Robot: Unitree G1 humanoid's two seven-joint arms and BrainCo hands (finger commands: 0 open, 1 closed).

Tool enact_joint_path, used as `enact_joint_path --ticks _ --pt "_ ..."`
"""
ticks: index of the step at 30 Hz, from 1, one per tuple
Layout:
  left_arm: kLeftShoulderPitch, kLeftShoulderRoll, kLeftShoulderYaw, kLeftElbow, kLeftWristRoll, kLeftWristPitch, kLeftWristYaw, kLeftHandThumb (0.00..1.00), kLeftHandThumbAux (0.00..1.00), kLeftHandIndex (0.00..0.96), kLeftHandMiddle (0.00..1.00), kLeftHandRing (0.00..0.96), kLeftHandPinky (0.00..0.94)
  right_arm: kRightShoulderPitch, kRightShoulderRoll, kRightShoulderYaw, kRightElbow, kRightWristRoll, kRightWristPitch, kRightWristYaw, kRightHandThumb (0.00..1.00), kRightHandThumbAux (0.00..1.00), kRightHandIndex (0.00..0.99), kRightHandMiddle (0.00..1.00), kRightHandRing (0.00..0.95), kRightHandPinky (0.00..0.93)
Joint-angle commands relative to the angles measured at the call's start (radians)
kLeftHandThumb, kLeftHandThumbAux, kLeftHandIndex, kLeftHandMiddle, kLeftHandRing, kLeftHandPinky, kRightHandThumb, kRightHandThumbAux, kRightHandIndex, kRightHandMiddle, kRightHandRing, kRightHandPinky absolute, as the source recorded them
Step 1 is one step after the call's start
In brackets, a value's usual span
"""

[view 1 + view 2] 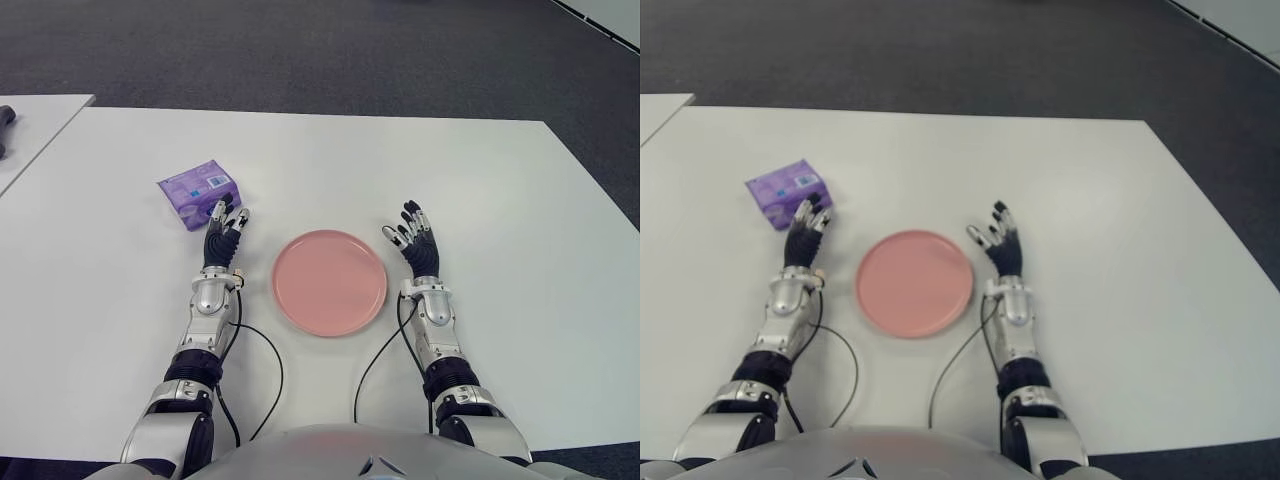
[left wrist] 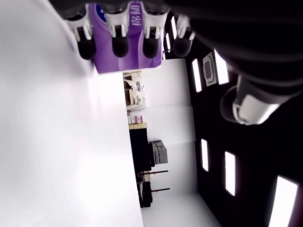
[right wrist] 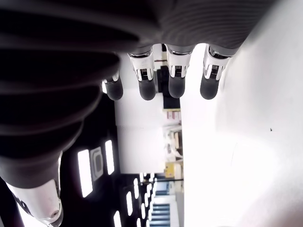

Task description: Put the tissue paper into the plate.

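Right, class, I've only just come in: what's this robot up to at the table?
A humanoid robot faces a white table holding a pink plate and a purple tissue pack. Its left hand reaches toward the pack, open fingers just at its near edge, nothing grasped yet. The right hand shows open to the right of the plate, holding nothing. The plate has nothing in it, so the pack has yet to be picked up and moved.

One tissue pack, one plate, two hands, one table.
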Motion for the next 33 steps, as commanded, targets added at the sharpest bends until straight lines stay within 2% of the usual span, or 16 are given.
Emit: enact_joint_path --ticks 1,6,10,14,18,20,26,29,33 --pt "0.016 0.006 -0.005 0.002 -0.009 -0.003 -0.036 0.000 0.473 0.000 0.000 0.000 0.000 0.050 0.007 -0.006 0.051 0.004 0.036 -0.004 0.068 0.692 0.000 0.000 0.000 0.000" --pt "0.016 0.017 -0.017 0.001 -0.006 -0.011 -0.076 0.000 0.474 0.000 0.000 0.000 0.000 0.048 0.007 -0.005 0.052 0.000 0.037 -0.010 0.062 0.695 0.000 0.000 0.000 0.000" --pt "0.022 0.038 -0.033 -0.050 0.001 0.012 -0.120 0.000 0.470 0.000 0.000 0.000 0.000 0.046 0.008 -0.007 0.054 0.004 0.033 -0.007 0.061 0.697 0.000 0.000 0.000 0.000" --pt "0.041 0.093 -0.029 -0.212 -0.009 0.073 -0.188 0.000 0.457 0.000 0.000 0.000 0.000 0.043 0.007 -0.007 0.059 0.006 0.030 -0.003 0.068 0.699 0.000 0.000 0.000 0.000" --pt "0.071 0.122 -0.027 -0.418 0.012 0.137 -0.203 0.000 0.449 0.000 0.000 0.000 0.000 0.038 0.005 -0.008 0.067 0.004 0.030 -0.005 0.074 0.693 0.000 0.000 0.000 0.000" --pt "0.068 0.152 -0.025 -0.507 0.061 0.131 -0.189 0.000 0.451 0.000 0.000 0.000 0.000 0.035 0.005 -0.007 0.069 0.001 0.032 -0.010 0.076 0.689 0.000 0.000 0.000 0.000" --pt "0.052 0.212 -0.015 -0.582 0.156 0.112 -0.161 0.004 0.466 0.000 0.000 0.000 0.000 0.027 0.004 -0.005 0.080 -0.002 0.035 -0.014 0.084 0.682 0.000 0.000 0.000 0.000" --pt "0.036 0.249 -0.006 -0.627 0.158 0.140 -0.190 0.012 0.461 0.000 0.000 0.000 0.000 0.021 0.005 -0.005 0.087 0.001 0.034 -0.011 0.089 0.684 0.000 0.000 0.000 0.000" --pt "0.003 0.299 -0.007 -0.708 0.152 0.230 -0.243 0.042 0.429 0.000 0.000 0.000 0.000 0.015 0.006 -0.007 0.099 0.004 0.031 -0.008 0.095 0.689 0.000 0.000 0.000 0.002"
